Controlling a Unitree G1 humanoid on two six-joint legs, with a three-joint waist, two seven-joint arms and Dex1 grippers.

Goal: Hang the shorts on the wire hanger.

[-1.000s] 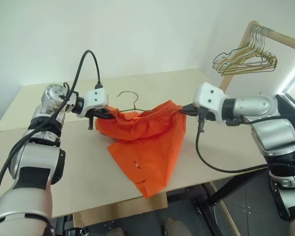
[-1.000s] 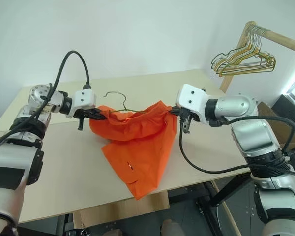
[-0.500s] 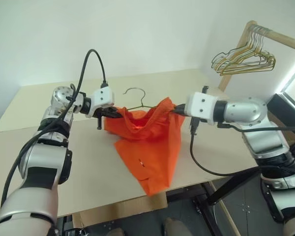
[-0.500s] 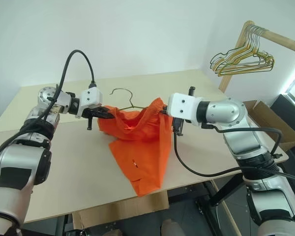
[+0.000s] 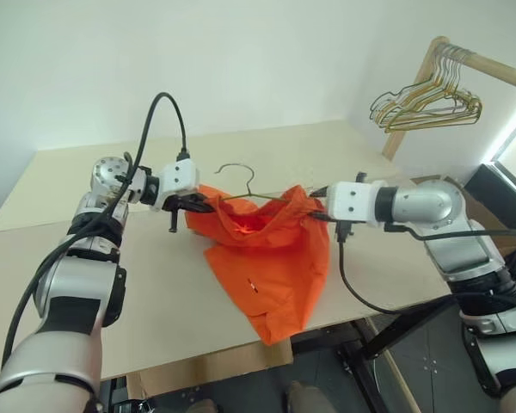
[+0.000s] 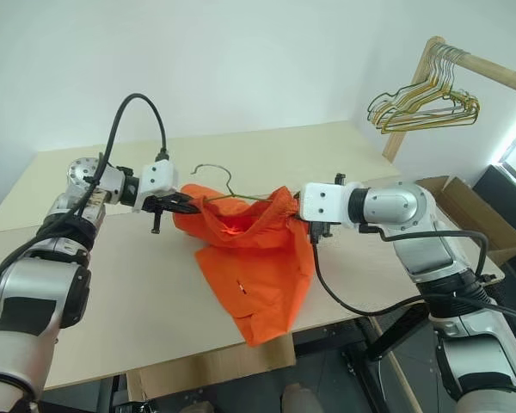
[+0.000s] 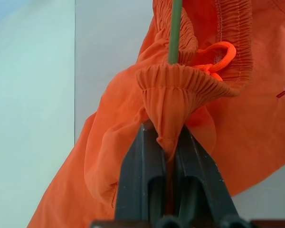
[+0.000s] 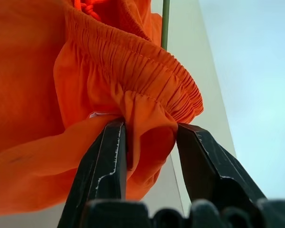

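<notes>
The shorts (image 5: 271, 258) hang between the two grippers above the desk (image 5: 155, 284), their lower end drooping past its front edge. The hanger (image 5: 241, 185) sits with its hook standing above the waistband; in the head views most of its wire is buried in the fabric.

The left wrist view shows what the head views cannot: the left gripper (image 7: 167, 142) has its jaws clenched on a pinched fold of the gathered waistband, with the hanger wire (image 7: 175, 31) passing just behind the fold and a looped drawstring (image 7: 218, 54) beside it.

The right wrist view shows the right gripper (image 8: 149, 142) with jaws parted, a bunch of waistband lying loosely between the fingers (image 8: 107, 161). Whether the cloth still touches both fingers is hard to make out.

A cluster of spare hangers (image 5: 426, 103) hangs on a wooden rail (image 5: 490, 67) at the right, cut off by the frame edge.
</notes>
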